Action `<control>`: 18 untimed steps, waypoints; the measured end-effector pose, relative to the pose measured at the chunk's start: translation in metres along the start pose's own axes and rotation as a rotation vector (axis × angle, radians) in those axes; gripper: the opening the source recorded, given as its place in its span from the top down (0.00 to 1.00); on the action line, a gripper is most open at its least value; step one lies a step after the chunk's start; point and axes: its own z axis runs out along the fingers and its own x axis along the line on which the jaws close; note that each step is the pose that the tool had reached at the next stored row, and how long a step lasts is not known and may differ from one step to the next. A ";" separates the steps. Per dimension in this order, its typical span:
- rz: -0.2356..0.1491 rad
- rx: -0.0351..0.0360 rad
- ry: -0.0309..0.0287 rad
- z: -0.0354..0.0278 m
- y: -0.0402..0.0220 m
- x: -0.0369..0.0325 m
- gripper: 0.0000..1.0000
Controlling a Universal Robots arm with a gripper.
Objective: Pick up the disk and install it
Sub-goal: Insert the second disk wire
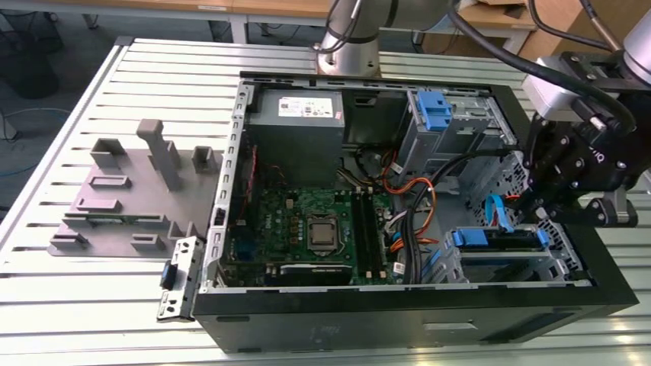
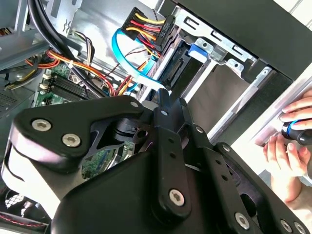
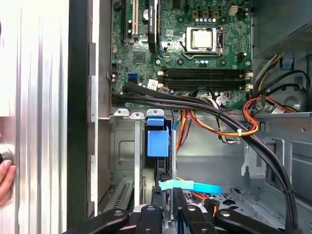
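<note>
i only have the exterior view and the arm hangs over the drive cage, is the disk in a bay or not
Observer: Yes. In the first wrist view the disk stands edge-on inside the drive cage, with its blue tab toward the motherboard.
Operator: anything between the gripper and it
Observer: A light blue flat cable lies crosswise right in front of the gripper.
Operator: anybody near the case
Observer: The second wrist view shows a person's hand just outside the case, next to a dark object with a blue ring.
</note>
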 end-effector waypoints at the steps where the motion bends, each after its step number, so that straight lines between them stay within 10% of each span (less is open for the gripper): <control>1: 0.000 0.0000 -0.0001 -0.0008 0.0000 0.0000 0.76; 13: 0.000 0.0000 0.0004 -0.0016 0.0000 -0.0006 0.69; 18: 0.000 0.0000 0.0001 -0.0005 0.0001 -0.0122 0.69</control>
